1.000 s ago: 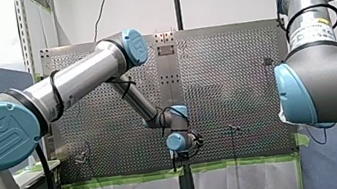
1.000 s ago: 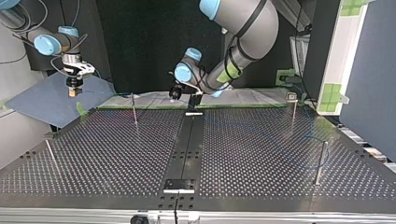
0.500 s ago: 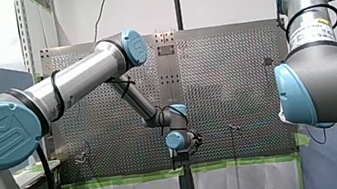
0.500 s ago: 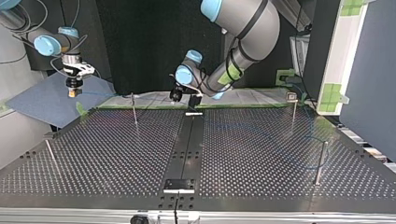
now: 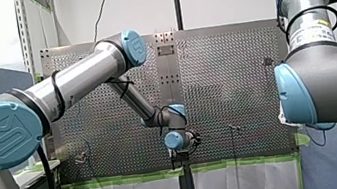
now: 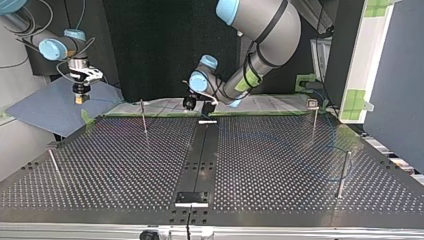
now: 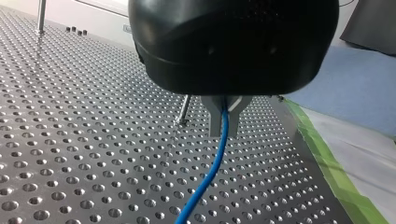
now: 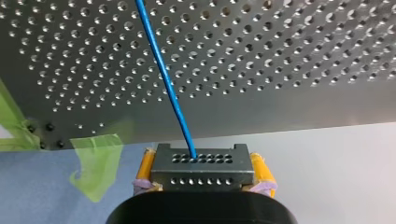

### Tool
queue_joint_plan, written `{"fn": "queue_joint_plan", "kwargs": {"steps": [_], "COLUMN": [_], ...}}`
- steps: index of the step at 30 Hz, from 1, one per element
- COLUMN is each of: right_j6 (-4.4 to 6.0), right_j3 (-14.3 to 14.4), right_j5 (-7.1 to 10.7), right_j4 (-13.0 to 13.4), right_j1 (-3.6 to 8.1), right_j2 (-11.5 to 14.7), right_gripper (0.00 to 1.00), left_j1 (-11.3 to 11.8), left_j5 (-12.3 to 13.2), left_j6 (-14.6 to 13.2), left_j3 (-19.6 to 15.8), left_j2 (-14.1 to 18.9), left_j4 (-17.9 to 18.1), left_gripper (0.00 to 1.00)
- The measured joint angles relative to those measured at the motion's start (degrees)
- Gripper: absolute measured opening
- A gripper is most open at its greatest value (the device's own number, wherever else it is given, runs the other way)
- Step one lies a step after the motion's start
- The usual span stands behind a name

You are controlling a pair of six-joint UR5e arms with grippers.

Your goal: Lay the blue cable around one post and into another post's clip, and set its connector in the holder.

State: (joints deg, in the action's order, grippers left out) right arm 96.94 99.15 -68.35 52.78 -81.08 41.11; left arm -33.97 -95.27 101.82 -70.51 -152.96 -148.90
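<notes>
Two grips share the blue cable (image 7: 210, 172): my left gripper (image 7: 223, 119) pinches it between its metal fingers low over the table (image 7: 70, 140), close to the edge lined with green tape (image 7: 327, 158). My right gripper (image 8: 201, 175) clamps the connector (image 8: 201, 161) between its yellow pads, off the table beyond that taped edge, near a corner. From the connector the cable runs over the edge and across the holes. A thin post (image 7: 184, 109) stands near my left fingers. I judge that a careless sideways sweep could snag the cable on it, and pulling the arms apart could drag the cable through the fingers or twist the connector askew. Toward the table's middle the room opens, with other posts (image 6: 344, 172) near the side edges.
</notes>
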Motion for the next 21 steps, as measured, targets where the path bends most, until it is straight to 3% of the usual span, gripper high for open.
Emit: {"fn": "queue_joint_plan", "kwargs": {"steps": [1,2,3,4,5,6,7,8,21], "right_j6": [-0.02,-0.04,-0.06,-0.09,-0.11,-0.12,-0.13,-0.14,-0.17], "right_j3": [0.0,-0.1,-0.2,-0.2,-0.2,-0.3,-0.3,-0.3,-0.4], "right_j5": [-0.01,-0.12,-0.05,-0.01,-0.02,-0.02,-0.02,-0.02,0.11], "right_j4": [-0.1,-0.1,-0.2,-0.3,-0.4,-0.5,-0.5,-0.5,-0.7], "right_j1": [0.0,0.08,0.08,0.04,0.02,0.0,-0.02,-0.04,-0.24], "right_j2": [-0.1,-0.2,-0.2,-0.3,-0.3,-0.3,-0.3,-0.4,-0.4], "right_gripper": [0.0,0.0,0.0,0.0,0.0,0.0,0.0,0.0,0.0], "left_j1": [0.0,0.1,0.1,0.1,0.1,0.1,0.0,0.0,-1.0], "left_j5": [0.0,0.0,0.0,0.1,0.3,0.4,0.6,0.7,2.3], "left_j6": [0.0,-0.1,-0.2,-0.3,-0.3,-0.4,-0.4,-0.3,-2.7], "left_j3": [0.0,0.0,0.0,0.0,0.0,0.0,0.0,0.0,-0.1], "left_j2": [0.0,0.0,0.0,0.0,0.0,0.0,0.0,0.0,0.3], "left_j4": [0.0,0.0,0.0,0.0,0.0,0.0,0.0,-0.1,-3.6], "left_gripper": [0.11,0.22,0.43,0.43,0.6,0.87,0.87,1.0,1.0]}}
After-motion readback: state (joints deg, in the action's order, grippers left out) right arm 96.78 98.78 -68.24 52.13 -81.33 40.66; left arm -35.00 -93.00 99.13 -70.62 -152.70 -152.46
